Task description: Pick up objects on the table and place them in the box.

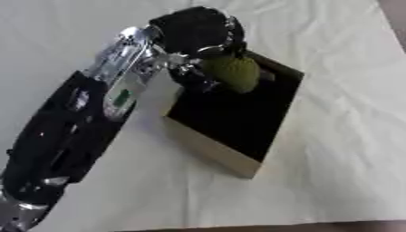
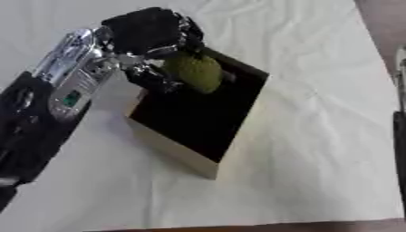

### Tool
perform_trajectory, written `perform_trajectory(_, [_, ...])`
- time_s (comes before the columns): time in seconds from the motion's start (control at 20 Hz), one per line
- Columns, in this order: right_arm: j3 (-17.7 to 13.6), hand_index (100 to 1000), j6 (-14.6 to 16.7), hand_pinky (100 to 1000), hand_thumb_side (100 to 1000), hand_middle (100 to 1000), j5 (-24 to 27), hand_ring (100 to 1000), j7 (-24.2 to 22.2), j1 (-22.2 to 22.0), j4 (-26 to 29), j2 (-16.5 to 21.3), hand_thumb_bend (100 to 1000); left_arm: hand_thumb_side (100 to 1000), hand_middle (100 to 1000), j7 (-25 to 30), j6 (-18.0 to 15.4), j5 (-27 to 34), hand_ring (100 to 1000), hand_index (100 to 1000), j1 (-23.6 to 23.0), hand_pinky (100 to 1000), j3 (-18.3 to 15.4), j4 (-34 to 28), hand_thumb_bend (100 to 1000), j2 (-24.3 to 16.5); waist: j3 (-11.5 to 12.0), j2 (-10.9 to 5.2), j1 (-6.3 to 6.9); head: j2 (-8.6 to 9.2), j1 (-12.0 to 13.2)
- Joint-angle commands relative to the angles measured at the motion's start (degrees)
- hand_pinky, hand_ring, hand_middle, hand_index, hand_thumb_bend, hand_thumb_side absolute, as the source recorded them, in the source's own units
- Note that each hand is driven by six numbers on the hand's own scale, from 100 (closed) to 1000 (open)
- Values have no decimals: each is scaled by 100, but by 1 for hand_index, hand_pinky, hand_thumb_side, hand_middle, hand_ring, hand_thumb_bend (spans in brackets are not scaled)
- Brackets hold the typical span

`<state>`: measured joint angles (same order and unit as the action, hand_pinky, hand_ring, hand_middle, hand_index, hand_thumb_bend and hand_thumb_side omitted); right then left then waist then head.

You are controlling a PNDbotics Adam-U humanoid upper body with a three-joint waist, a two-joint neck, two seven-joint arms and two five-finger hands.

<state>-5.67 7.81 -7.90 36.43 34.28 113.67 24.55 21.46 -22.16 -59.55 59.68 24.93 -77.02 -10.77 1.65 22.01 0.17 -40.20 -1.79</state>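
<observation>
In the left eye view, the left robot hand reaches in from the lower left on a long black and silver arm and hangs over the far left corner of the box, its fingers curled round a green bumpy fruit. The fruit sits just below the palm, above the dark inside of the box near its far wall; whether it touches the floor of the box cannot be told. The box is an open wooden one with pale sides and a black interior, standing askew on the bench, which is covered by a creased white cloth. In the right eye view the same hand shows closed on the fruit over that same corner of the box. At the right edge a thin dark and pale strip shows, too little of it to make out.
</observation>
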Motion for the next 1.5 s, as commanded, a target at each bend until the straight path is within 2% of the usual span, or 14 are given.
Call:
perform_trajectory(0.05, [-61,835,-12,794,636,697,-17,679,-1,71,92,165,401,100,468,-153,-74,-338,487,601,34,342,-11,288,234,114,-13,-106,-27,33,-28])
perform_trajectory(0.35, [-43,834,-11,794,636,697,-4,679,-12,67,92,139,401,100,499,-262,-254,-607,519,645,-6,413,-50,713,269,239,-23,-104,-24,35,-36])
perform_trajectory(0.4, [-41,834,-10,794,636,696,-2,679,-14,66,92,134,401,100,531,-278,-275,-632,555,684,-4,481,-58,726,306,243,-23,-105,-22,37,-40])
perform_trajectory(0.45, [-41,834,-9,794,636,696,0,679,-14,65,92,130,401,100,536,-282,-299,-660,561,690,-6,493,-60,728,312,244,-23,-105,-21,38,-43])
perform_trajectory(0.5, [-40,833,-8,794,636,696,1,678,-14,63,92,127,401,100,614,-268,-333,-691,643,771,-7,600,-56,726,392,241,-24,-105,-20,37,-47])
perform_trajectory(0.6, [-39,833,-6,794,636,696,3,678,-14,58,92,122,402,212,698,-194,-422,-759,722,844,-10,655,-55,712,453,236,-24,-105,-18,35,-50])
perform_trajectory(0.7, [-37,833,-7,794,636,696,6,678,-13,54,92,116,401,287,748,-102,-483,-793,767,881,-14,695,-74,697,488,235,-25,-105,-17,36,-50])
perform_trajectory(0.9, [-35,832,-10,794,636,695,8,678,-15,49,92,107,400,392,805,72,-520,-830,816,920,-17,742,-121,621,551,221,-23,-108,-14,42,-53])
perform_trajectory(1.15, [-35,832,-13,794,636,695,5,678,-17,39,92,110,401,425,780,178,-493,-764,795,901,-5,712,-216,395,529,153,-9,-118,-7,40,-67])
perform_trajectory(1.35, [-42,832,-11,794,636,695,1,678,-13,34,92,119,399,415,740,317,-434,-270,759,875,0,660,-341,-27,453,2,4,-138,-5,52,-85])
perform_trajectory(1.5, [-52,832,-4,794,636,696,-7,679,-3,31,92,127,398,395,714,333,-223,165,739,859,7,636,-471,-568,393,-181,22,-158,0,67,-98])
